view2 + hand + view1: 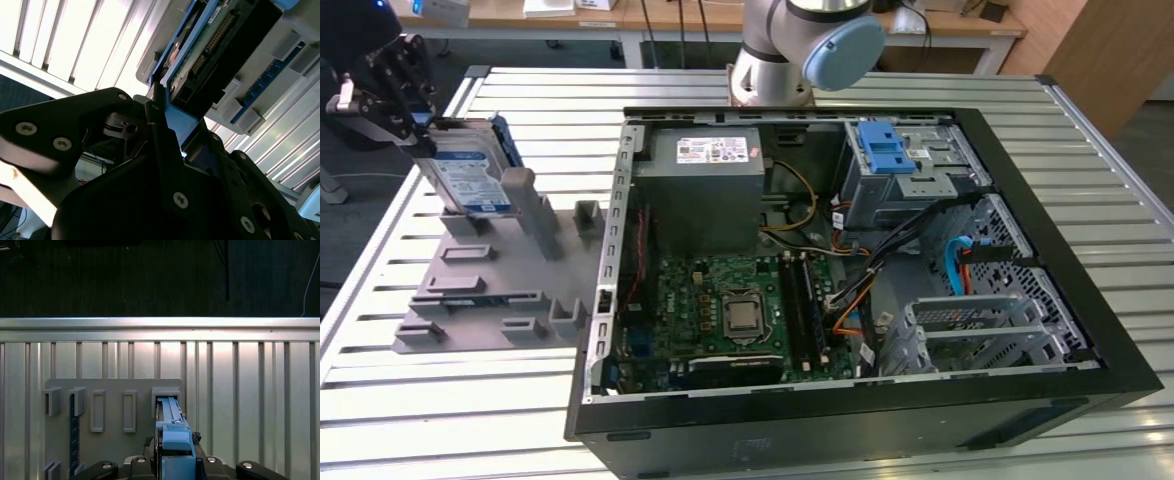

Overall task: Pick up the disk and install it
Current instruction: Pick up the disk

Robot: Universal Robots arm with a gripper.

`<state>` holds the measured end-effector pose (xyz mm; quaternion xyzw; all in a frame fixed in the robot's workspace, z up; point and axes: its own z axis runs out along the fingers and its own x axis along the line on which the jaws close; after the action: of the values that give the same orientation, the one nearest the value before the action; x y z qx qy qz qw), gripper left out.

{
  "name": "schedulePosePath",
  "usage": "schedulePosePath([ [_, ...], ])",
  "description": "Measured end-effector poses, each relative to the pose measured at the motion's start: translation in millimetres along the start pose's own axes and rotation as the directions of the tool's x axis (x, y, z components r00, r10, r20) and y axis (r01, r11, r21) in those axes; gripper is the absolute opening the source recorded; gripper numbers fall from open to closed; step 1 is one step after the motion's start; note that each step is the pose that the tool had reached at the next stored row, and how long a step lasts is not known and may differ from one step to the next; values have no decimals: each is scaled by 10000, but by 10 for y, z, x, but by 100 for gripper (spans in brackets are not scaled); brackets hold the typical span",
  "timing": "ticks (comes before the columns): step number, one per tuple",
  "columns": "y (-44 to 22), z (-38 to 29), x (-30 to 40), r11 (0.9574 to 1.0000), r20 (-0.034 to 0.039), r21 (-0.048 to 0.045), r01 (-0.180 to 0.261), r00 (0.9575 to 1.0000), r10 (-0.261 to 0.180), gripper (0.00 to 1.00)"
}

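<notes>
The disk, silver with a blue-and-white label and blue side rails, stands on edge, slightly tilted, in a slot of the grey holder plate at the exterior view's left. My gripper is at its upper end, fingers closed on either side of it. In the first wrist view the disk's blue rail runs from between the gripper into a holder slot. The second wrist view shows the disk's connector end held just past the gripper.
An open computer case lies on the slatted metal table, to the exterior view's right of the holder. Inside it are a grey power-supply box, a motherboard and a drive bay with a blue latch. The arm's base stands behind the case.
</notes>
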<state>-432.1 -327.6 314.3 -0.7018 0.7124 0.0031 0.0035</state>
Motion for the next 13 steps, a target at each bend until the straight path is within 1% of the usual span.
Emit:
schedulePosePath([
  [6, 0, 0, 0, 10000, 26, 0, 0, 10000, 0, 36],
  [13, 0, -21, 0, 10000, 26, 0, 0, 10000, 0, 36],
])
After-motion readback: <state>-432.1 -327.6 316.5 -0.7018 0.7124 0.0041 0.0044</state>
